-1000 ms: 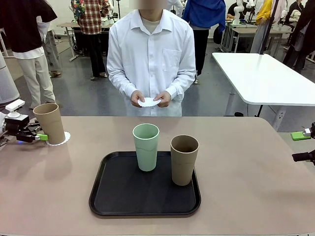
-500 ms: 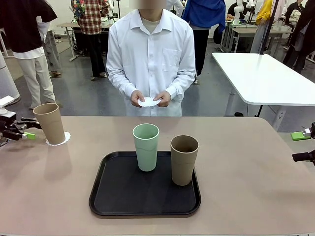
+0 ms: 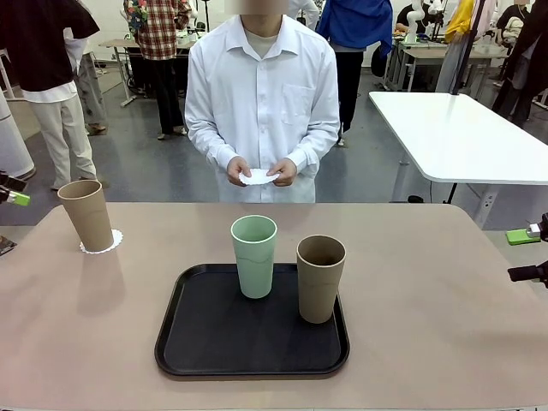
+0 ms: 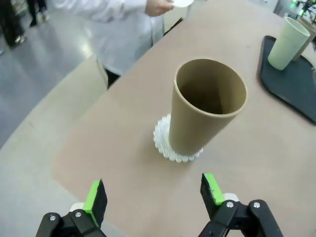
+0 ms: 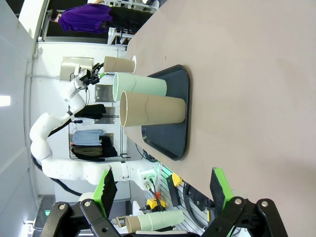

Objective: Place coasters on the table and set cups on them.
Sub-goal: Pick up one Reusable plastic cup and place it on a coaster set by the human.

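A tan cup (image 3: 86, 214) stands upright on a white lacy coaster (image 3: 102, 244) at the table's (image 3: 428, 282) far left. My left gripper (image 3: 10, 193) hangs open at the picture's left edge, clear of that cup. In the left wrist view the same cup (image 4: 207, 106) and coaster (image 4: 175, 152) lie beyond the open left gripper (image 4: 154, 195). A mint cup (image 3: 254, 255) and a second tan cup (image 3: 320, 278) stand on the black tray (image 3: 252, 347). The person holds another coaster (image 3: 259, 177) in both hands. My right gripper (image 5: 163, 190) is open and empty at the table's right side.
The person stands at the far edge, opposite the tray. A white-topped table (image 3: 454, 137) stands behind on the right. Bare tabletop lies left and right of the tray. The right wrist view shows the tray (image 5: 170, 126) and cups sideways.
My left gripper has drawn back from the tan cup, leftward and upward, leaving it on the coaster. The right arm and the person have not moved.
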Robot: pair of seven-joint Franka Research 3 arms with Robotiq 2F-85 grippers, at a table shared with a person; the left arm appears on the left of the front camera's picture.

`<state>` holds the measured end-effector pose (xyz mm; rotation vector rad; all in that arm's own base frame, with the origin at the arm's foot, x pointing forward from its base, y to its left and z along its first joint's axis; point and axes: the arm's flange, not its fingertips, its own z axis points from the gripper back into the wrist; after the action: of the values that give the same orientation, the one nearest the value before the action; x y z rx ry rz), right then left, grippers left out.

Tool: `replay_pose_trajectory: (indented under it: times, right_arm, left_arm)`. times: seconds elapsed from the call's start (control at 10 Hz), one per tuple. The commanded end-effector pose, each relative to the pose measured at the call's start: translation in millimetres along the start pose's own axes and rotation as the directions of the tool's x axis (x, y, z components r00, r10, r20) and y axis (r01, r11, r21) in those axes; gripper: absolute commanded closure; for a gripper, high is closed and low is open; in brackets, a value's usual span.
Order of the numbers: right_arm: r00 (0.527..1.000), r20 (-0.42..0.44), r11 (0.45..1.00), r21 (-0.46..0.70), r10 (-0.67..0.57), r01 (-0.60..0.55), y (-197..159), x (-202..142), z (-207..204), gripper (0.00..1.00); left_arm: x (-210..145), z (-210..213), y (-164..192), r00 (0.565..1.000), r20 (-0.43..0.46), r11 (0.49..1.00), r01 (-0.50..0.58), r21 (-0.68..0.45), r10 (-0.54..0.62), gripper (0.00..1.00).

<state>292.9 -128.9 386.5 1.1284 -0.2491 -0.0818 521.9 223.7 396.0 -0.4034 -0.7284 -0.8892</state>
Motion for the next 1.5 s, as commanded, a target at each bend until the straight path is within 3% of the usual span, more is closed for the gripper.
replay_pose_trajectory:
  times: [0.0, 0.4, 0.8, 1.4]
  right_arm:
    - [1.0, 0.004, 1.0, 0.015, 0.003, -0.003, 0, 1, -1, 0.0]
    - [1.0, 0.004, 1.0, 0.015, 0.003, -0.003, 0, 1, -1, 0.0]
    - [1.0, 0.004, 1.0, 0.015, 0.003, -0.003, 0, 1, -1, 0.0]
    - [1.0, 0.004, 1.0, 0.015, 0.003, -0.003, 0, 1, -1, 0.0]
  left_arm:
    - [15, 9, -38, 0.982, -0.164, 0.995, -0.098, -0.013, 0.095, 0.0]
    - [58, 40, -83, 0.943, -0.314, 0.993, -0.086, 0.079, 0.107, 0.0]
    - [92, 29, -118, 0.876, -0.476, 0.988, -0.005, 0.156, 0.08, 0.0]
    - [98, 31, -114, 0.889, -0.455, 0.992, 0.004, 0.13, 0.056, 0.0]
